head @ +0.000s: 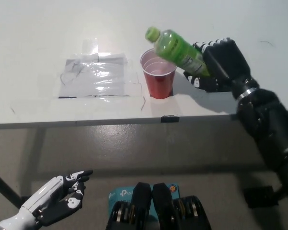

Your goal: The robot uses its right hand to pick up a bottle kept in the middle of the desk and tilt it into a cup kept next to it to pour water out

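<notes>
The black right hand is wrapped around the base of the green bottle, which slants over the red cup, cap end up-left (cap apparently on). A knock could tip the cup. The white left hand rests open, near left.

One green bottle, one red cup, perhaps one clear plastic sheet
</notes>
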